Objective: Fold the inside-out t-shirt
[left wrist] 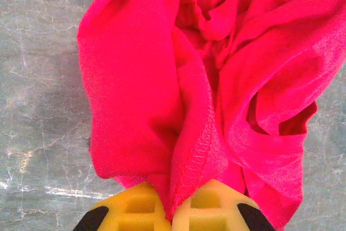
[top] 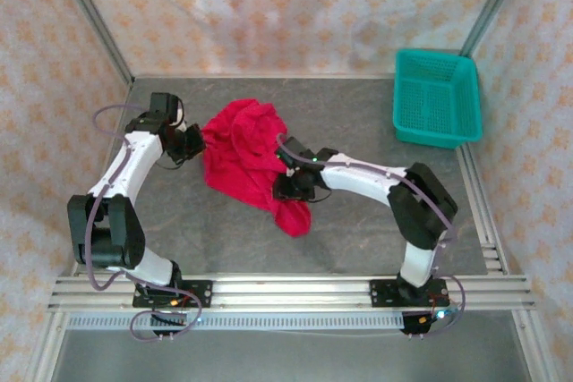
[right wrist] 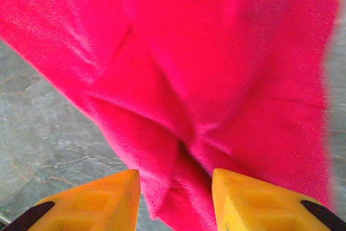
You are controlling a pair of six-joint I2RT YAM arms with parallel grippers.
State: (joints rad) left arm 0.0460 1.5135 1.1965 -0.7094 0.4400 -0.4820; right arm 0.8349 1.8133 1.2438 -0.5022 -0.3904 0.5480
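Note:
The inside-out t-shirt (top: 243, 160) is a crumpled crimson heap in the middle of the grey table. My left gripper (top: 192, 142) holds its left edge: in the left wrist view the yellow pads (left wrist: 141, 209) are shut on a stitched hem of the t-shirt (left wrist: 200, 150). My right gripper (top: 288, 178) sits at the heap's right side. Its yellow fingers (right wrist: 102, 201) stand apart, open, with a fold of the red t-shirt (right wrist: 184, 106) hanging loose between them and touching neither.
A teal mesh basket (top: 437, 97) stands at the back right of the table. Bare grey tabletop (top: 224, 234) lies in front of the heap and to its right. Aluminium rails (top: 286, 292) run along the near edge.

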